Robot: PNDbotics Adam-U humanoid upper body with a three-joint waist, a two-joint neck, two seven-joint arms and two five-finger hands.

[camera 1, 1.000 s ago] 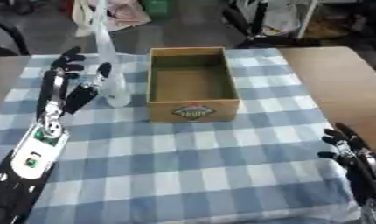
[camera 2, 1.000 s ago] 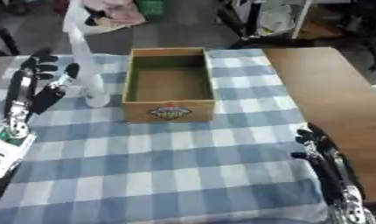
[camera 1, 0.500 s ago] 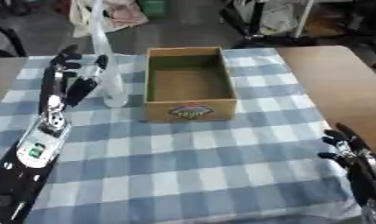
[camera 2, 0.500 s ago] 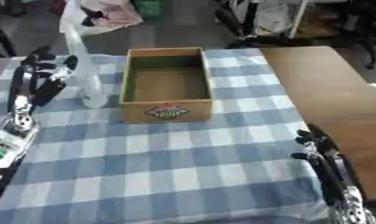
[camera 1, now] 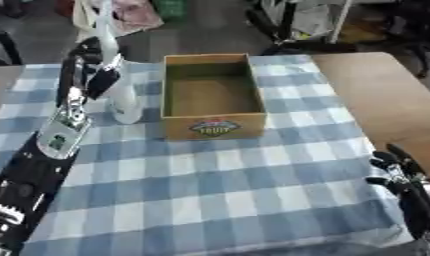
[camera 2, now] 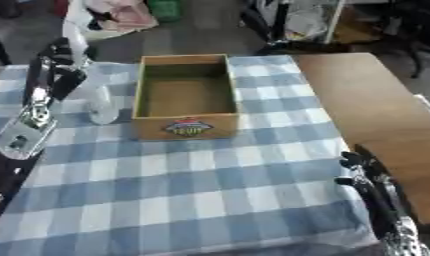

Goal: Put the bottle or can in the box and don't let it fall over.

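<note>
A pale, see-through bottle (camera 1: 124, 101) stands upright on the checked cloth, just left of an open cardboard box (camera 1: 214, 128) that has a fruit label on its front wall. The box has nothing inside. My left hand (camera 1: 84, 75) reaches in from the lower left and sits against the bottle's left side, fingers bent and pointing right toward it, not curled round it. Whether it touches the bottle I cannot tell. My right hand (camera 1: 402, 177) rests open at the lower right, fingers up, far from both.
A blue and white checked cloth (camera 1: 210, 190) covers the work area. Bare wooden table (camera 1: 385, 100) shows to the right. Chairs, bags and frames stand on the floor beyond the far edge.
My left hand has slid forward and a little right, closer to the bottle. The bottle, the box and my right hand have stayed put.
</note>
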